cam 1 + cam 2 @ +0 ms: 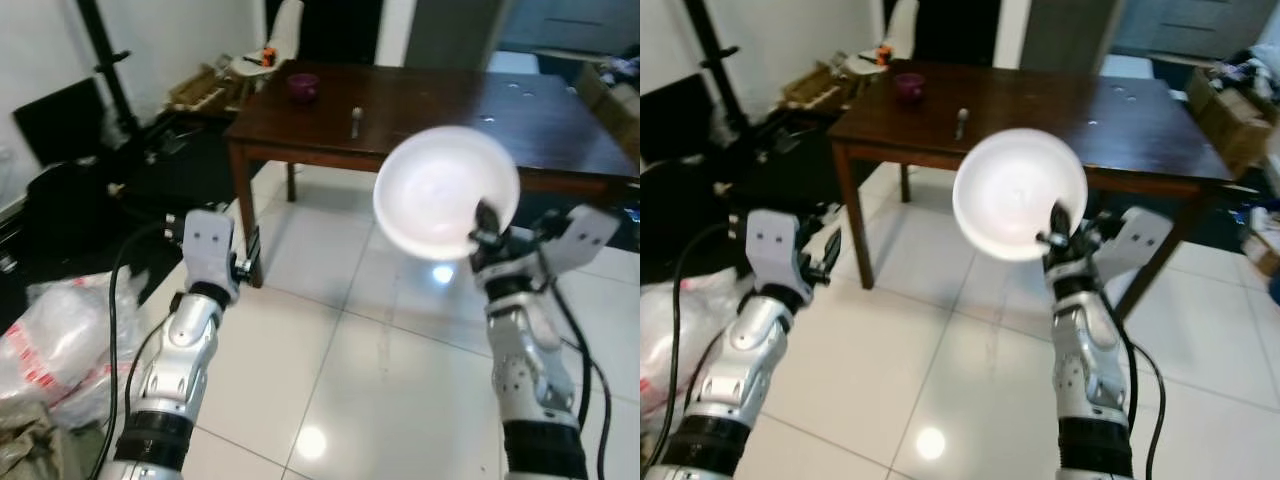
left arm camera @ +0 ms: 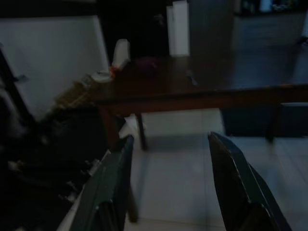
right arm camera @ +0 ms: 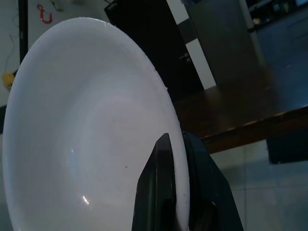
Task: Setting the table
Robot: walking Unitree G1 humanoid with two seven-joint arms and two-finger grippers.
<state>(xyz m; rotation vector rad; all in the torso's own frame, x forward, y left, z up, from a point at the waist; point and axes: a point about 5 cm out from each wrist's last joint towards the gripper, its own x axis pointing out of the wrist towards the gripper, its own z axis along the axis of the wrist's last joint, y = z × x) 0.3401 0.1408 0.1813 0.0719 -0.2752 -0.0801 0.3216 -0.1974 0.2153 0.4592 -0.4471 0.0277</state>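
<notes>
We're standing on the white tiled floor (image 1: 330,370) facing the dark wooden table (image 1: 440,120), not yet at it. Our right gripper (image 1: 484,232) is clamped on the rim of a white bowl (image 1: 445,190), held up in the air in front of the table's near edge, bowl tipped so its inside faces us. In the right wrist view the two black fingers (image 3: 159,192) pinch the rim of the bowl (image 3: 82,134) from both sides, one inside, one outside. Our left gripper (image 2: 168,187) is empty, fingers spread apart, held out low at the left, near the table's left front leg (image 1: 243,215); through its gap we see floor and the table beyond. On the tabletop: a small purple bowl (image 1: 303,87) toward the far left corner, and a small grey item (image 1: 356,122) lying flat nearer the middle, too blurred to identify. The two sit apart from each other. At the table's far left end a white chair (image 1: 283,35) holds something orange (image 1: 267,56); can't tell what. Left of us on the floor: a crumpled clear plastic bag with red print (image 1: 60,340), dark clutter behind it, and a black stand pole (image 1: 105,65) against the white wall.
</notes>
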